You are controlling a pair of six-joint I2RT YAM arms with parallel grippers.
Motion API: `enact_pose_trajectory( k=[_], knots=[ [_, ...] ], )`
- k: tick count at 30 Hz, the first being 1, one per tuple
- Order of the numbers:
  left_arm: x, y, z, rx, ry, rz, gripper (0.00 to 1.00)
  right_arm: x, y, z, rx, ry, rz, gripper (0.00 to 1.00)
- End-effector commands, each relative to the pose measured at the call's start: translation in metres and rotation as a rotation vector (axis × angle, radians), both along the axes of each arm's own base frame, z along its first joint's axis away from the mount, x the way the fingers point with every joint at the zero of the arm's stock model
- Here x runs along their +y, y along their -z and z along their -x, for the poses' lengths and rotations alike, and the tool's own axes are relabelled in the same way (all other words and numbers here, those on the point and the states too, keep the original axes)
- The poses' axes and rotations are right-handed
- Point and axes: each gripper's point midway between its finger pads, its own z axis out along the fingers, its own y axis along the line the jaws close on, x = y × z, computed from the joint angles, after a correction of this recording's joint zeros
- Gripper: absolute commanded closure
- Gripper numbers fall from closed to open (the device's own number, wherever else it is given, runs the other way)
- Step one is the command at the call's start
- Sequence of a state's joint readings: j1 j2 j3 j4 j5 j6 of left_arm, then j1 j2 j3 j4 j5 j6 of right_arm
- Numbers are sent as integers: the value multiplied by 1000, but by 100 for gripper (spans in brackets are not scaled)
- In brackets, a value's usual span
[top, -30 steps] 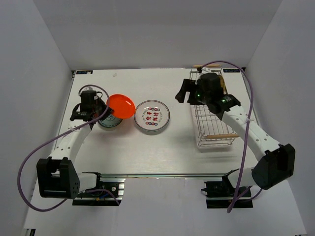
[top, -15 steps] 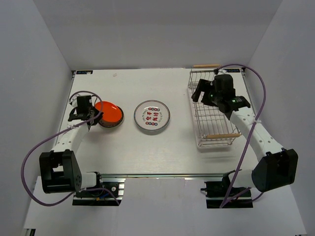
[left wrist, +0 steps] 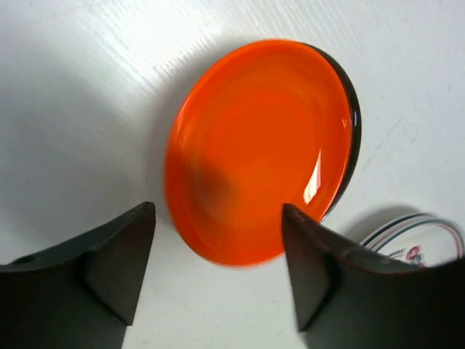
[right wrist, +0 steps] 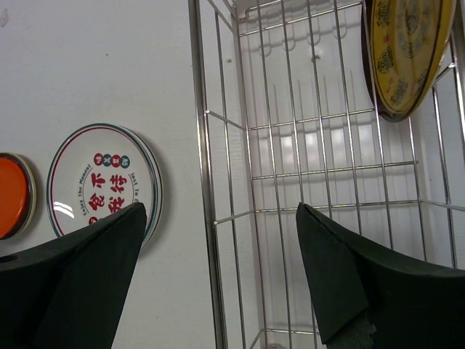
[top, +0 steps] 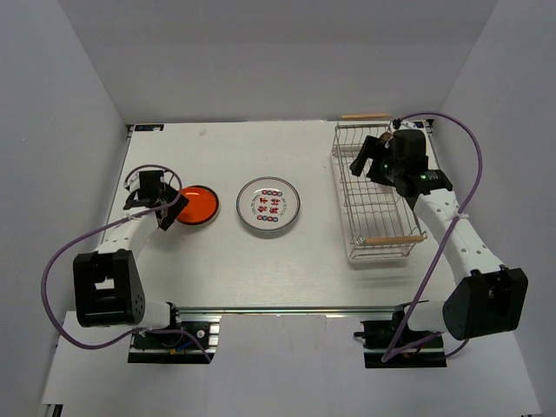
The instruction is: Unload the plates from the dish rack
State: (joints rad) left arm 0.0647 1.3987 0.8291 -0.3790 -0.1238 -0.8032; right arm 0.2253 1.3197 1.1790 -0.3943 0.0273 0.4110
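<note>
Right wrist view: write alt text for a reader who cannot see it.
Looking down into the wire dish rack, with a yellow-brown patterned plate leaning at its upper right. On the table to the left lie a white plate with coloured lettering and, at the edge, an orange plate; the right fingers stand wide apart in the foreground.

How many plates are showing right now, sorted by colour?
Red-orange plate: 1
White plate with coloured marks: 1
Yellow patterned plate, in the dish rack: 1
Total: 3 showing; plates stacked underneath cannot be counted.
</note>
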Motion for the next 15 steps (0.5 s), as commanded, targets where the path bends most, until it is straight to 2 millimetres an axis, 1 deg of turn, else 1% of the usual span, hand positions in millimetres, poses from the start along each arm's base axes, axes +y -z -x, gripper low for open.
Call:
enact_pose_trajectory(
  k=[1,2,3,5,7,8,9,10,11,12,13,14,15],
  knots=[
    [6,-11,1,-12,-32,-11,17,-17,-13,-3,-44,43,23,11],
    [7,-11,1,-11,-34,-14,11,-21,-12,-3,-42,58,36,11],
    [7,-11,2,-3,-35,-16,2,-24,-14,-4,-45,68,49,11],
    [9,-15,2,2,-38,-27,2,-39,-13,-6,-46,113,85,11],
    [11,-13,4,31,-36,-37,2,-52,-16,-11,-55,160,116,11],
    [12,-14,4,36,-40,-42,2,-60,-12,-15,-45,177,143,11],
    [14,-18,3,42,-40,-50,2,-67,-12,-18,-47,194,163,11],
    [15,-18,4,58,-38,-58,2,-73,-18,-24,-62,219,191,11],
    [18,-20,5,66,-48,-73,2,-85,-13,-30,-52,232,239,11],
    [17,-25,3,69,-41,-83,2,-92,-13,-36,-50,251,274,11],
    [18,-27,3,72,-42,-90,2,-97,-18,-43,-64,262,299,11],
    [16,-30,2,68,-40,-94,2,-102,-13,-52,-58,265,331,11],
    [18,-32,4,78,-45,-101,2,-107,-12,-58,-64,238,389,11]
  ],
)
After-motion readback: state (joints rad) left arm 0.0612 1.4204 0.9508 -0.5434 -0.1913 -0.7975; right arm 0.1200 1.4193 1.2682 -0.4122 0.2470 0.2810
